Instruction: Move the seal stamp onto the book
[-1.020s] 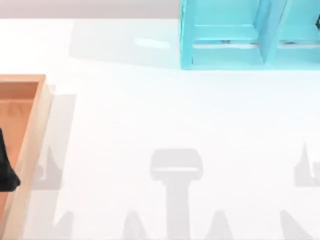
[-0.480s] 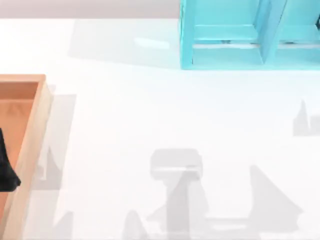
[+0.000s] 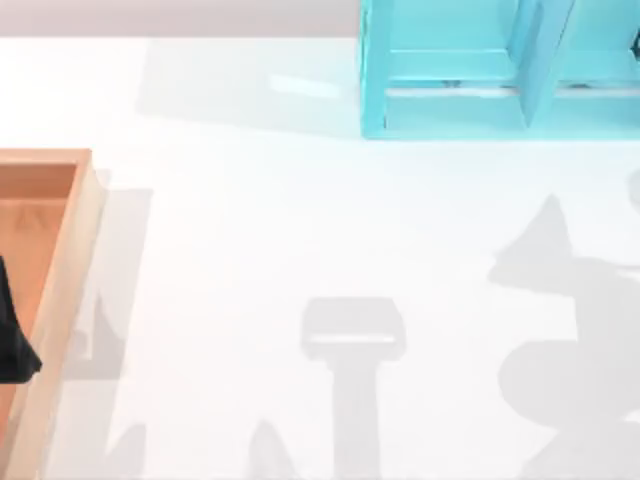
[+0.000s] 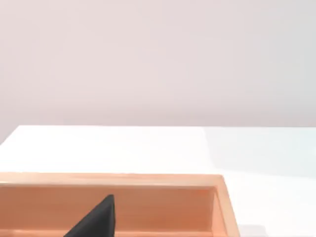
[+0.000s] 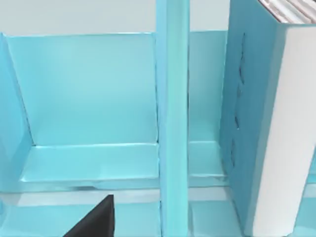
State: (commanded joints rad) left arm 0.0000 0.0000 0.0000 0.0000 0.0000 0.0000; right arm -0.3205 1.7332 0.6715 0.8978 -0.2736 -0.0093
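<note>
Top view shows a white table (image 3: 300,230) seen from above. A cyan shelf unit (image 3: 450,70) stands at the far edge, toward the right. A shallow wooden tray (image 3: 60,290) lies at the left edge, and a dark fingertip of the left gripper (image 3: 12,340) juts over its floor. Grey arm shadows fall across the near and right parts of the table. I see no seal stamp on the table from this angle.

Left wrist view looks across the same tray (image 4: 148,180) toward a plain wall. One dark finger tip (image 4: 96,219) of the left gripper points into the tray. Whether its fingers are spread or pressed together cannot be told.

Right wrist view faces the shelf unit (image 5: 84,98) close up, its upright divider (image 5: 173,113) in the middle. The book (image 5: 256,123), teal cover and white page edges, stands upright in the compartment beyond the divider. One dark finger tip (image 5: 96,219) of the right gripper shows; its spread cannot be told.

By my judgement, the task is at an early step: the book is found, the stamp is not yet held. Next, the stamp must be located and grasped.
</note>
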